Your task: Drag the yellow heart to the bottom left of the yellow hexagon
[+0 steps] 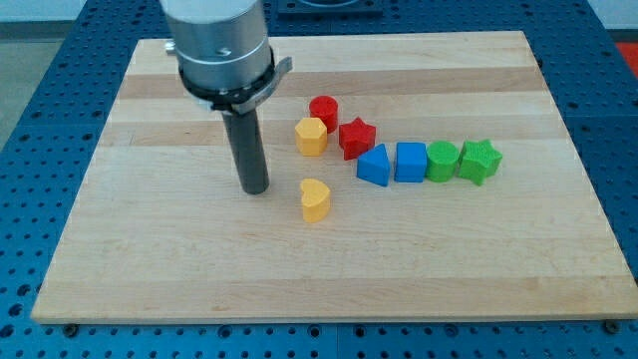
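The yellow heart lies on the wooden board, just below the middle. The yellow hexagon sits above it, touching or nearly touching a red cylinder and a red star. My tip rests on the board to the left of the yellow heart, a short gap apart from it, and below-left of the yellow hexagon.
A row of blocks runs to the right of the red star: a blue block with a slanted top, a blue cube, a green block and a green star. The board's edges border a blue perforated table.
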